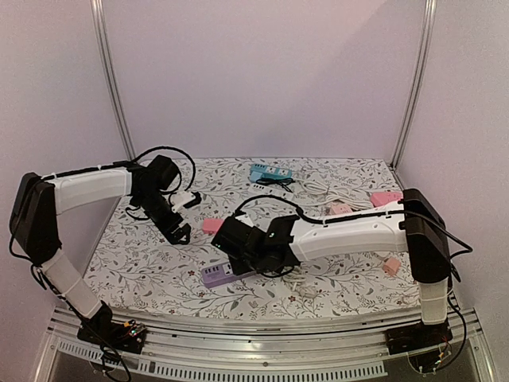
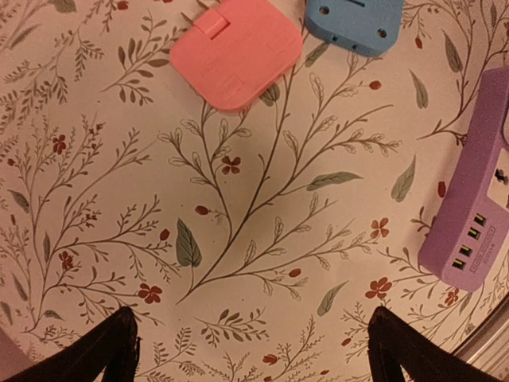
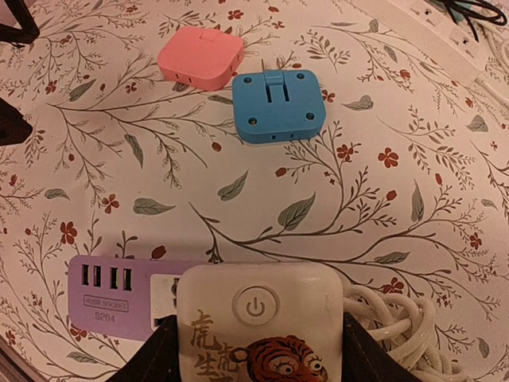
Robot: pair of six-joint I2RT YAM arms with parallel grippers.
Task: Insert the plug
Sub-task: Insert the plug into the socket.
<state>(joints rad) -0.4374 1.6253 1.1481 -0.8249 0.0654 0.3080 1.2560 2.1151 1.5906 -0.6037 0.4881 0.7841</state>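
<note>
- My right gripper [image 3: 258, 354] is clamped on the white plug [image 3: 258, 318]. Its dark fingers [image 3: 163, 354] press the plug's two sides.
- The plug's top faces the wrist camera, showing a round power button above a tiger picture.
- The plug sits right over the purple power strip [image 3: 111, 298] and covers the strip's right part. I cannot tell whether its prongs are in a socket.
- The strip's four USB slots show at 9 o'clock from the plug.
- A bundled white cord [image 3: 394, 318] lies just beside the plug at 3 o'clock.
- The blue adapter [image 3: 278, 105] lies flat at 12 o'clock from the plug. The pink adapter [image 3: 199, 60] lies at about 11 o'clock, and the two nearly touch.
- My left gripper [image 2: 253, 318] is released with its jaws spread wide, and nothing is between them.
- It hangs over bare floral tablecloth [image 1: 127, 263].
- In the left wrist view the pink adapter is at 12 o'clock, the blue one at 1 o'clock and the purple strip at 3 o'clock.
- From overhead, the left gripper is between 10 and 11 o'clock from the strip, apart from it.
- A blue power strip [image 1: 270, 172] lies well apart at the far edge, around 12 o'clock.
</note>
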